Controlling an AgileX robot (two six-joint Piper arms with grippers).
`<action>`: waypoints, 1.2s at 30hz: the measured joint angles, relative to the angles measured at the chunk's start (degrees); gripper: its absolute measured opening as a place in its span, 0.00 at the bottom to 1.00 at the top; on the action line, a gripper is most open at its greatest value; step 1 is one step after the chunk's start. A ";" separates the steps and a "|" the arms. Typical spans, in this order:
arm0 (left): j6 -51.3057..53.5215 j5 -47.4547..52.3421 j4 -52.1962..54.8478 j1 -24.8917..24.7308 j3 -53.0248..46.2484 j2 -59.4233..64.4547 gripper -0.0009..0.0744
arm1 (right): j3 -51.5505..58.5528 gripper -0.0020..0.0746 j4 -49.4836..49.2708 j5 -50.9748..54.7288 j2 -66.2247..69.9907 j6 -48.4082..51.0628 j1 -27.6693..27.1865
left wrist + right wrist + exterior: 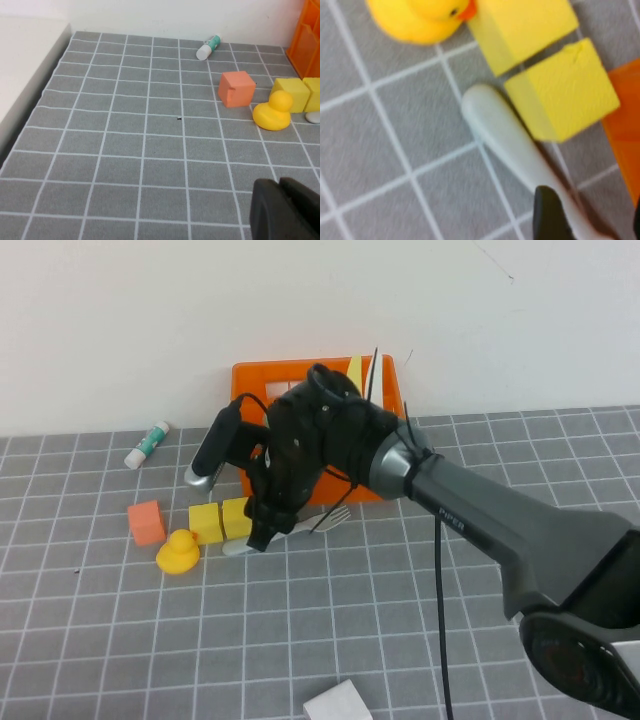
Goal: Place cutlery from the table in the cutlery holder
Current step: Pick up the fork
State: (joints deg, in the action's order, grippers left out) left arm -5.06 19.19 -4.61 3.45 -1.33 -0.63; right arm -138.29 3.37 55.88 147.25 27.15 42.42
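The right pincer (262, 532) is a little above the grey tiled worktop (400, 620) just in front of the orange cutlery holder (250, 375), with its fingers (547, 215) held apart on either side of the grey-green fork (335, 516); no grip on the handle can be made out. In the right wrist view the fork's pale rounded handle end (490, 117) is seen lying flat on the worktop, touching the nearer of two yellow cubes (562, 92), while the second yellow cube (520, 25) sits just beside it and the yellow rubber duck (417, 17) lies close by. In the high view the fork's tines are seen pointing toward the robot's right, near the holder's front. A yellow knife (354, 370) is seen standing upright in the holder. An orange cube (146, 522) rests to the left of the duck, and a white tube with a green cap (147, 444) lies further back near the wall. A white box (338, 702) is partly seen at the near edge. The left pincer (285, 210) is held raised over bare worktop on the robot's left, its fingers pressed together on nothing.
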 joint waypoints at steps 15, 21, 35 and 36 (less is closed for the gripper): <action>0.24 0.00 0.00 0.00 0.00 0.00 0.01 | -0.14 0.31 1.80 -7.09 4.78 -4.72 0.10; 0.24 0.00 0.00 0.00 0.00 0.00 0.01 | -0.38 0.23 2.20 -5.86 4.52 -4.85 0.40; 0.24 0.00 0.00 0.00 0.00 0.00 0.01 | -0.46 0.22 2.20 9.72 3.50 -5.98 0.44; 0.24 0.00 0.00 0.00 0.00 0.00 0.01 | -0.46 0.22 2.20 11.03 3.18 -5.98 0.53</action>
State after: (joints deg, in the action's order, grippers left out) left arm -4.82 19.19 -4.61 3.45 -1.33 -0.63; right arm -138.75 5.57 66.90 150.44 21.16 42.96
